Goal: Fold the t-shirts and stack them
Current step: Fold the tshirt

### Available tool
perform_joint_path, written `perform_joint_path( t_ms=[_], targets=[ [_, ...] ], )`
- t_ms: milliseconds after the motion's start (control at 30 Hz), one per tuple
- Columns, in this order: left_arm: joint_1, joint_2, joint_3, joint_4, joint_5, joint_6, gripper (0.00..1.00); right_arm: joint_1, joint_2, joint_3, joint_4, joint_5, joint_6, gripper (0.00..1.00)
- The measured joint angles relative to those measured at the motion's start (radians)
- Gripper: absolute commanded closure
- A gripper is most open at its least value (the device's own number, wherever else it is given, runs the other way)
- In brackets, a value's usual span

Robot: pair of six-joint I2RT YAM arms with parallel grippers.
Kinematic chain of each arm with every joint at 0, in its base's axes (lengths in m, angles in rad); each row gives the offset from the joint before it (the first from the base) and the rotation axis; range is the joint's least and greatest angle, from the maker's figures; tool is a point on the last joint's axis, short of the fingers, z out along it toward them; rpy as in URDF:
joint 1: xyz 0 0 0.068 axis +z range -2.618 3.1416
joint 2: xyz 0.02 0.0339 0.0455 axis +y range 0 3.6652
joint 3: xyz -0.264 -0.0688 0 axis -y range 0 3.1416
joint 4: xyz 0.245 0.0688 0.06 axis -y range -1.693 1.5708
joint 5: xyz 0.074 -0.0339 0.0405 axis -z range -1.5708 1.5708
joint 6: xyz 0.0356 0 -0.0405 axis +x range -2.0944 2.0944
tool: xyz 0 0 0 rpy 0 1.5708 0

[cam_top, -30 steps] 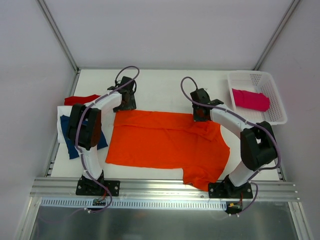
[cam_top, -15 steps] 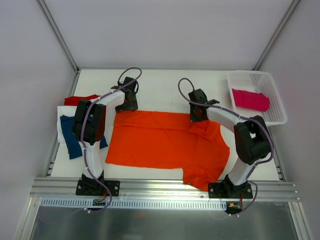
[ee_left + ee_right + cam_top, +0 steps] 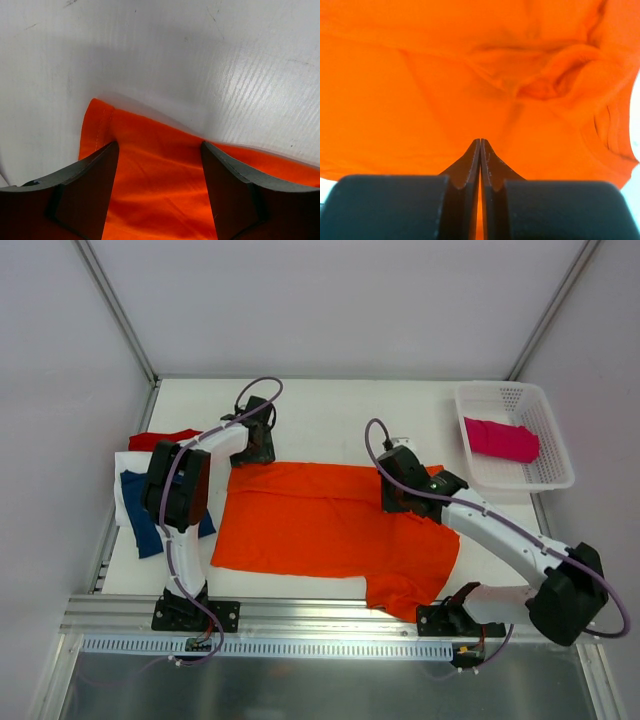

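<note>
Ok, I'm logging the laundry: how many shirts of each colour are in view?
orange shirt: 1
navy shirt: 1
white shirt: 1
red shirt: 1
pink shirt: 1
Total: 5

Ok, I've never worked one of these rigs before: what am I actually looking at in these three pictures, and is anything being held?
Two white-and-black robot arms are bolted at the near edge of a white table. The wide picture looks down from above and behind them. The other two come from a camera on each wrist, looking past that arm's own fingers. A bright orange t-shirt lies spread out. The left gripper is open, straddling its far left corner. The right gripper is shut, tip at the rumpled far right part; I cannot tell whether it pinches cloth. At the left lie a red shirt, a white shirt and a navy shirt. A folded pink shirt sits in the white mesh plastic basket.
</note>
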Motion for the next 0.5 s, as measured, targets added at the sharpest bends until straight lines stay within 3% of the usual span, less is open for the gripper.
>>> perform_joint_path(
  t_ms=[200,500],
  targets=[
    [0.000,-0.026,-0.019,-0.004,0.004,-0.002,0.35,0.020,-0.092,-0.117,-0.037,0.107,0.036,0.97],
    [0.000,-0.051,-0.033,-0.001,0.003,-0.001,0.36,-0.049,0.164,0.019,0.041,0.147,-0.011,0.98]
  ],
)
